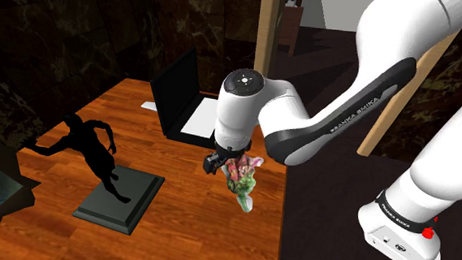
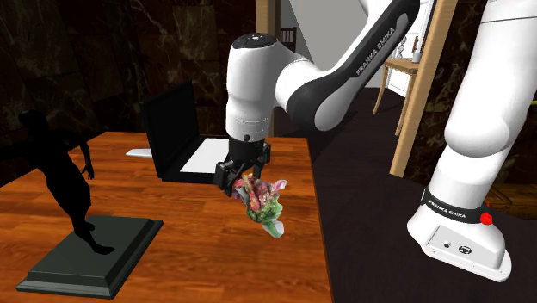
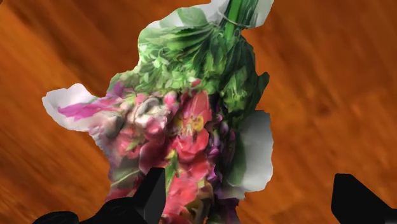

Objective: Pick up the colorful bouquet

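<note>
The tool (image 1: 218,163) is hovering with fingers spread over the bouquet (image 1: 241,181). Light and crushable, it is probably wanting a gentle hold on its stems, the shoulder view's 6 o'clock end.

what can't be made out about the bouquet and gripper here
- bouquet stem end: cut off by the wrist view's edge.
- gripper fingertips: second exterior view, lost among the flowers.
- whether the bouquet touches the table: both exterior views, its own wrap hides the underside.
</note>
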You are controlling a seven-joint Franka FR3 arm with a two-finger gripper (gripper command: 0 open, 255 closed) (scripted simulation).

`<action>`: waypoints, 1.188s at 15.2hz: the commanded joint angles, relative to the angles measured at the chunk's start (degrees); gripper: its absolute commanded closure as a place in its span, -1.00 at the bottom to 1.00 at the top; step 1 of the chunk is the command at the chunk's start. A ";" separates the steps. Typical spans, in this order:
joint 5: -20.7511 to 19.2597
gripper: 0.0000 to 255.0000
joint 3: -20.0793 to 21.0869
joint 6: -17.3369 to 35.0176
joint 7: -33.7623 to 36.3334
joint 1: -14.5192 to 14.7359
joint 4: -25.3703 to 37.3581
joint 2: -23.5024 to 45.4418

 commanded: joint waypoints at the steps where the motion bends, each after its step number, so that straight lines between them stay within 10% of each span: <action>1: -3.28 -1.00 -0.67 0.64 2.49 0.54 0.15 2.14; 5: -6.94 -1.00 -1.90 1.52 5.30 1.52 0.08 4.48; 6: -7.03 1.00 -1.92 1.56 5.42 1.56 0.04 4.53; 18: -2.69 1.00 -0.43 0.48 2.03 0.34 0.17 1.75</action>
